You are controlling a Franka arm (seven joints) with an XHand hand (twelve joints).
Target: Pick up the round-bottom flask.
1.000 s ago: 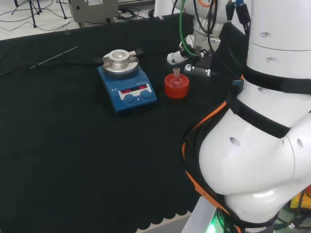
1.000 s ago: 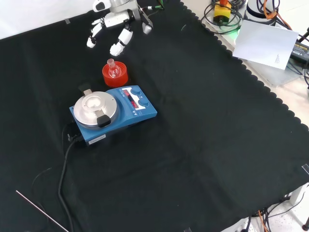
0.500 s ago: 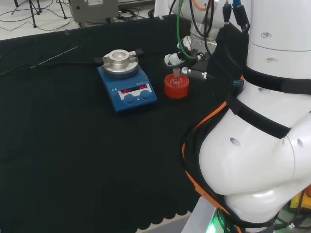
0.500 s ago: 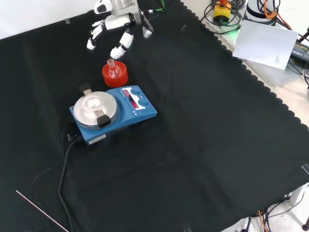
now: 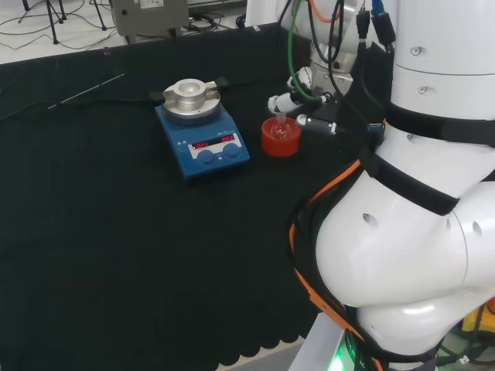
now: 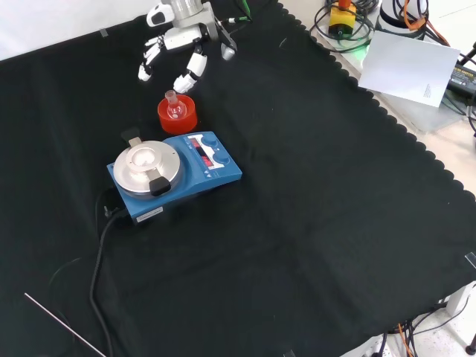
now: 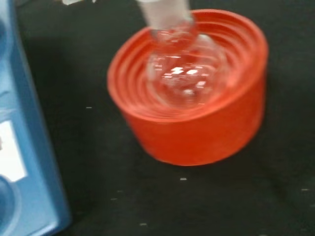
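The round-bottom flask (image 7: 184, 81) sits bulb-down in the red ribbed stand (image 7: 192, 132), neck up, clear glass, and from what the wrist view gives us it looks empty. In the front view the flask (image 6: 174, 106) and its stand (image 6: 177, 115) are toward the far left of the black cloth (image 6: 312, 223), just beyond the blue hotplate stirrer (image 6: 175, 176) with its round silver top plate (image 6: 146, 164). Stand and stirrer are close neighbours, near but not touching.

Over to the hand (image 6: 182, 44): it hovers just beyond the flask in the front view, fingers spread and hanging relaxed, holding nothing. In the head view the hand (image 5: 298, 100) is right above and slightly right of the stand (image 5: 280, 137), fingertips near the flask's neck but apart from it.

So this reads as the approach, with the grasp not yet made. The next move calls for coming down onto the neck, fingers and thumb on either side of it, then a straight lift so the bulb clears the ribbed rim without dragging the stand along.

As for writing: the stirrer carries red lit digits (image 5: 209, 142) above two round knobs, too small to make out. A thin rod (image 6: 63, 324) lies at the near left of the cloth, well apart.
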